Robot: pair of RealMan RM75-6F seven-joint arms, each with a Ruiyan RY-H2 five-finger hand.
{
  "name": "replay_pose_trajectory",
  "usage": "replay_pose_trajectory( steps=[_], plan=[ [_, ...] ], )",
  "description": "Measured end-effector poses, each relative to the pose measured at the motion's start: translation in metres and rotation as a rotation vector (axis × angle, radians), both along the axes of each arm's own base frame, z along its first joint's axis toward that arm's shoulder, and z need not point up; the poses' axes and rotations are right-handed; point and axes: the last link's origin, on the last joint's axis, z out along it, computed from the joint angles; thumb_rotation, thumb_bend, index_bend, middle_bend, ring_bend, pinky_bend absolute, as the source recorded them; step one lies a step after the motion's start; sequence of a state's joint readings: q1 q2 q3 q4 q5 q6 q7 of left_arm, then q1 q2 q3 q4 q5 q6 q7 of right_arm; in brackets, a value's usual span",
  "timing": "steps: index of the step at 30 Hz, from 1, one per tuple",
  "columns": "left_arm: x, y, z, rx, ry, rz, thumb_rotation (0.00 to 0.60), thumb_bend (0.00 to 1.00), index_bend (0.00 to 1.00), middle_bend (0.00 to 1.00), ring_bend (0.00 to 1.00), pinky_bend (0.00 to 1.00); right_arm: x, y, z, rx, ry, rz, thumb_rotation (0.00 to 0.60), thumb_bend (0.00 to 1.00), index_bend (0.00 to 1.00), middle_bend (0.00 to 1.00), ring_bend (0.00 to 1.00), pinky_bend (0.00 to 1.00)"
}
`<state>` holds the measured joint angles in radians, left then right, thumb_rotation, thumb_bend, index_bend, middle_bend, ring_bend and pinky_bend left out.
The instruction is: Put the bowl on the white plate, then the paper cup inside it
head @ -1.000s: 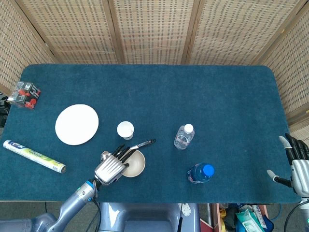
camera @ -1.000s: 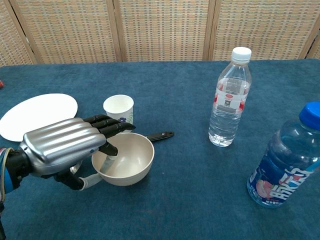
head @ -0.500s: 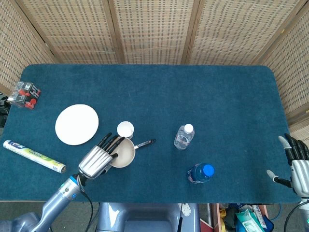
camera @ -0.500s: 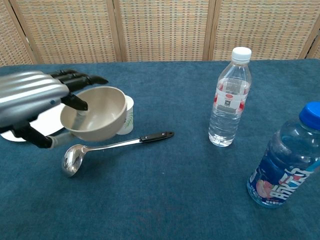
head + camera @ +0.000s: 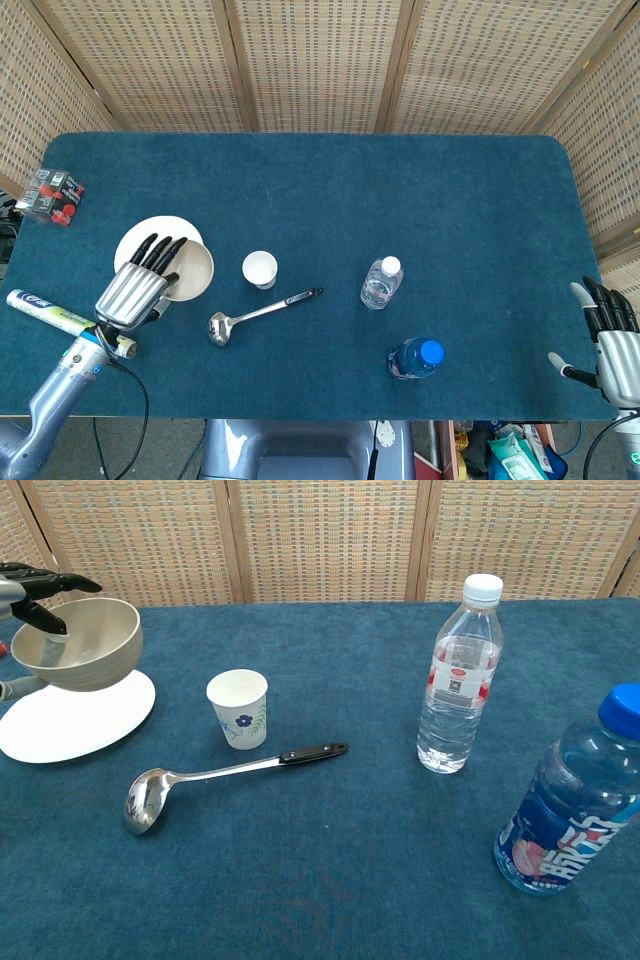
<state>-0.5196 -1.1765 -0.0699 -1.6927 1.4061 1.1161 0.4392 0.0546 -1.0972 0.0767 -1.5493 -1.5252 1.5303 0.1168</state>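
My left hand grips the beige bowl by its rim and holds it in the air over the right part of the white plate. In the chest view the bowl hangs just above the plate, with the fingers over its left rim. The paper cup stands upright on the cloth right of the plate, also the paper cup with a flower print. My right hand hangs open at the table's front right corner, holding nothing.
A metal ladle lies in front of the cup. A clear water bottle and a blue-capped bottle stand to the right. A tube lies front left, and a small box sits at the far left edge.
My left hand has lifted the bowl off the ladle's spot and carried it left, to above the white plate. The ladle now lies uncovered. The right hand has barely moved.
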Motion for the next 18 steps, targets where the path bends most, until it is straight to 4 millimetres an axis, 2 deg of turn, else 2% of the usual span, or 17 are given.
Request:
replay_pose_trajectory(
  steps=[9,18],
  plan=[
    [-0.039,0.025,0.004,0.038,0.02,0.127,0.6,0.46,0.65,0.0,0.0,0.0,0.001,-0.001,-0.002,0.007,0.007,-0.001,0.6,0.14,0.01,0.0,0.0,0.0],
    [-0.066,0.046,-0.008,0.053,0.01,0.247,0.6,0.46,0.65,0.0,0.0,0.0,0.0,-0.002,-0.004,0.017,0.009,-0.002,0.6,0.14,0.01,0.0,0.0,0.0]
  ],
)
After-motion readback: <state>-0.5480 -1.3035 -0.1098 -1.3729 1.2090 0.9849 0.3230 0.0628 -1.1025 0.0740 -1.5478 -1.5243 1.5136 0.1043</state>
